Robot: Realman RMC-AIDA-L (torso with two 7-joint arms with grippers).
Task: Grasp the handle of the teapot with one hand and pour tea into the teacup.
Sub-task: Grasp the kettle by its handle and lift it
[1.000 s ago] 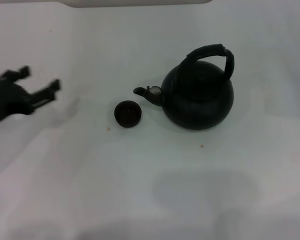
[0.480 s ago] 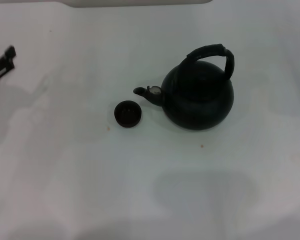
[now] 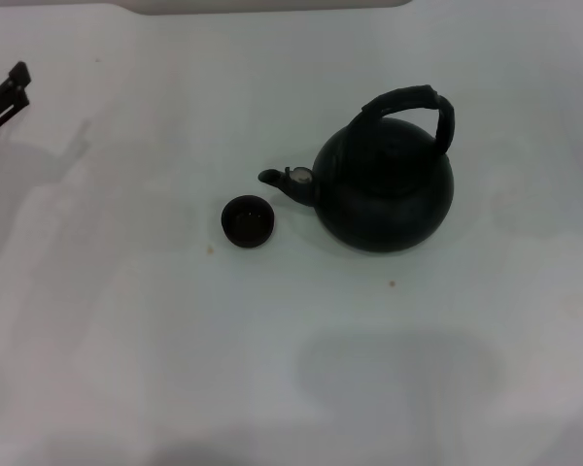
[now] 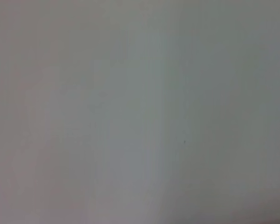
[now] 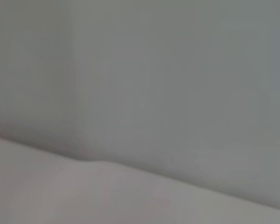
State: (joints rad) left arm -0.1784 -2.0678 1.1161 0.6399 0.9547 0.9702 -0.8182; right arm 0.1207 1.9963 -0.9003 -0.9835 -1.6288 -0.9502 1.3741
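Note:
The round black teapot [image 3: 384, 194] stands upright on the white table, right of centre in the head view. Its ribbed arched handle [image 3: 413, 102] rises over its top, and its short spout [image 3: 284, 179] with a silvery spot points left. The small black teacup [image 3: 247, 221] sits just left of the spout, a little nearer to me, apart from the pot. Only a black tip of my left gripper [image 3: 2, 102] shows at the far left edge, well away from both. Nothing touches the handle. My right gripper is out of view. Both wrist views show only plain grey surface.
The white table [image 3: 272, 369] runs across the whole head view. A pale ledge [image 3: 262, 5] lies along the far edge. A small brown speck [image 3: 392, 283] marks the table in front of the teapot.
My left gripper has pulled away to the left since a second ago and now barely shows at the edge. Teapot and teacup have not moved.

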